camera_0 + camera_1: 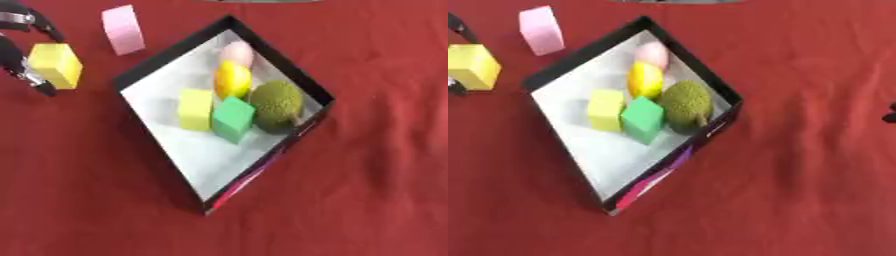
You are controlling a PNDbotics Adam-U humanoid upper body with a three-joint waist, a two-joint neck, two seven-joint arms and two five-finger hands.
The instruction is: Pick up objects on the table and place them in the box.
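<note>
My left hand (pixel 10 52) is at the upper left, its dark fingers (pixel 40 86) curled round a yellow cube (pixel 55 65) beside the box. The box (pixel 166 52) is black-walled with a white floor and sits askew in the middle. Inside it lie a pale pink egg shape (pixel 237 52), a yellow lemon-like fruit (pixel 233 79), a bumpy green round fruit (pixel 277 105), a yellow-green block (pixel 196 109) and a green cube (pixel 233 119). A pink block (pixel 122 30) lies on the cloth left of the box's far corner. A small dark tip (pixel 890 117) at the right edge may be my right hand.
A red cloth (pixel 376 165) covers the whole table. The box's near half has bare white floor (pixel 214 160). Something grey shows at the far edge (pixel 254 1).
</note>
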